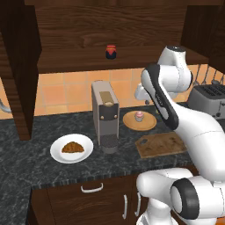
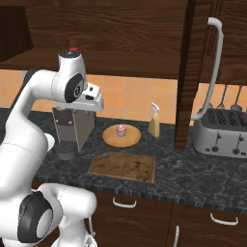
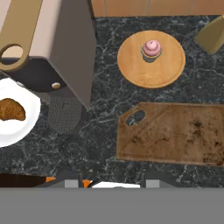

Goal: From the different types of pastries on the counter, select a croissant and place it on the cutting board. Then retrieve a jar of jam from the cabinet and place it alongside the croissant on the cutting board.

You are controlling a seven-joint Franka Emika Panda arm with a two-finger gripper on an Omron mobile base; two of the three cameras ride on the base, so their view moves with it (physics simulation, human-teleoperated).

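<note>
Cabinet: the dark wood cabinet (image 1: 105,30) hangs above the tiled wall, its plank shelf open to the room.
Counter: the speckled black stone counter (image 1: 26,154) runs beneath it, over brown drawers.
Arm: the white arm bends up over the worktop; its gripper (image 2: 96,100) is raised near the coffee machine, and whether the claw is wide or narrow cannot be told.
Coffee machine: a tall grey coffee machine (image 1: 105,115) stands between the two plates.
Toaster: a silver toaster (image 2: 219,136) sits at the far right.
Cutting board: the wooden cutting board (image 3: 175,133) lies bare on the stone, handle hole toward the machine, just in front of the round wooden plate (image 3: 166,72).
Croissant: the croissant (image 1: 72,147) rests on a white plate (image 1: 59,154), left of the machine, well apart from the board.
Spray bottle: a yellowish spray bottle (image 2: 154,123) stands by the wall.
Cupcake: the pink-frosted cupcake (image 3: 152,49) sits upright on the wooden plate.
Jar of jam: the jar of jam (image 1: 111,52) stands upright on the cabinet shelf.
</note>
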